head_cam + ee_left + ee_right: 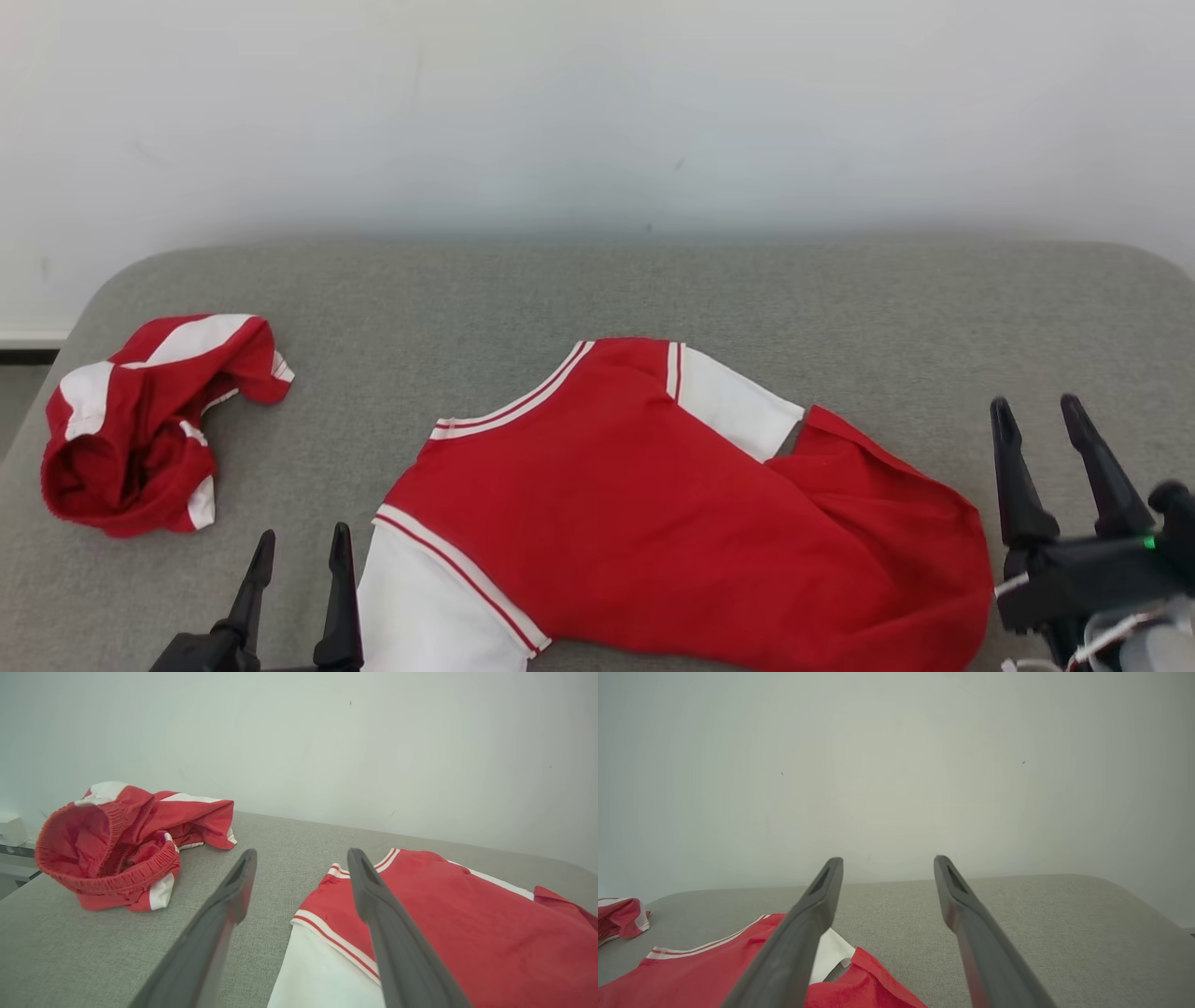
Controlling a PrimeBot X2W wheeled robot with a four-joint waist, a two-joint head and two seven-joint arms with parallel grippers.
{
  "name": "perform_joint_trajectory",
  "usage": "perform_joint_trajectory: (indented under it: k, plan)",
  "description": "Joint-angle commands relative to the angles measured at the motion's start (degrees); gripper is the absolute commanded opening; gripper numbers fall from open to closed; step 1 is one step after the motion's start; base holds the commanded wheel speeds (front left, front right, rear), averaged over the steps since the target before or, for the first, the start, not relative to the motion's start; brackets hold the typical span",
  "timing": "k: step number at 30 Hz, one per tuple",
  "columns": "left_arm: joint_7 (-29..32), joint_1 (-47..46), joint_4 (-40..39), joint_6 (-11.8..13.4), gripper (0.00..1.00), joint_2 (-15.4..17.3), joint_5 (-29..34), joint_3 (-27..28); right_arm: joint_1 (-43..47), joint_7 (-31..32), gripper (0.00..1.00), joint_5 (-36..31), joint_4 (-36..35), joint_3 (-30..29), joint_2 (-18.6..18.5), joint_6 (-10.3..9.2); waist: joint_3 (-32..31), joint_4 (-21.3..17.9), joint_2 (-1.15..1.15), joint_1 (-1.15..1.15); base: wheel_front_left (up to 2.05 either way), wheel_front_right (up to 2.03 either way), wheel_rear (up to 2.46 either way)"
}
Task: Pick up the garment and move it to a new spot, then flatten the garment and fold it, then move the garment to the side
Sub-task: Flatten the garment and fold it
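A red garment (644, 513) with white sleeves and striped trim lies spread on the grey surface at centre, partly rumpled at its right end; it also shows in the left wrist view as the red garment (467, 924) and in the right wrist view (705, 975). My left gripper (301, 545) stands open at the lower left, just left of the garment's white sleeve, holding nothing. Off the garment's right end, my right gripper (1034, 413) is open and empty too.
A second red and white garment (149, 425), crumpled in a heap, sits at the left end of the grey padded surface (653, 289). A pale wall rises behind. The surface's rounded corners show at far left and far right.
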Motion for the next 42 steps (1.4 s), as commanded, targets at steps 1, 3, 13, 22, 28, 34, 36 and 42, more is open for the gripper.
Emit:
perform_joint_trajectory:
  k: [1, 3, 13, 22, 28, 34, 36, 42]
  plan:
    - [-0.2, 0.9, -0.1, -0.4, 1.0, -0.1, 0.4, 0.3, 2.3, 0.0, 1.0, -0.8, -1.5, -0.9, 1.0, -0.14, -0.9, -1.1, 0.0, 0.01, 0.0, 0.0, 0.0]
    - [-0.2, 1.0, 0.0, -0.3, 1.0, -0.1, 0.5, 0.4, 5.0, -0.1, 1.0, -1.7, -3.2, -2.2, 2.2, -0.14, -1.1, -1.4, 0.0, 0.01, 0.0, 0.0, 0.0]
    - [-0.2, 2.8, -0.6, -0.5, 1.0, 0.0, 0.7, 1.3, 13.6, -0.1, 1.0, -5.0, -7.0, -4.0, 6.0, -0.14, -1.6, -2.5, 0.0, 0.01, 0.0, 0.0, 0.0]
    - [-0.2, 4.1, -0.9, -0.7, 1.0, 0.3, 1.6, 1.8, 15.0, 0.0, 1.0, -7.3, -6.0, -4.4, 8.6, -0.14, -2.0, -2.2, 0.0, 0.01, 0.0, 0.0, 0.0]
    - [-0.2, 4.4, -1.1, -0.7, 1.0, 0.3, 2.1, 1.9, 15.8, 0.6, 1.0, -10.3, -7.3, -5.3, 10.4, -0.14, -1.9, -1.8, 0.0, 0.01, 0.0, 0.0, 0.0]
    - [-0.2, 4.6, -1.5, -0.5, 1.0, 0.2, 2.7, 2.0, 16.1, 2.4, 1.0, -11.7, -8.9, -5.5, 11.1, -0.14, -1.7, -1.7, 0.0, 0.01, 0.0, 0.0, 0.0]
    - [-0.2, 4.5, -1.6, -0.4, 1.0, 0.2, 2.7, 2.0, 16.1, 2.8, 1.0, -11.9, -9.3, -5.5, 11.1, -0.14, -1.6, -1.6, 0.0, 0.01, 0.0, 0.0, 0.0]
    - [-0.2, 4.4, -1.6, -0.2, 1.0, 0.1, 2.7, 1.6, 16.4, 3.6, 1.0, -11.9, -9.5, -5.4, 11.1, -0.14, -1.5, -1.4, 0.0, 0.01, 0.0, 0.0, 0.0]
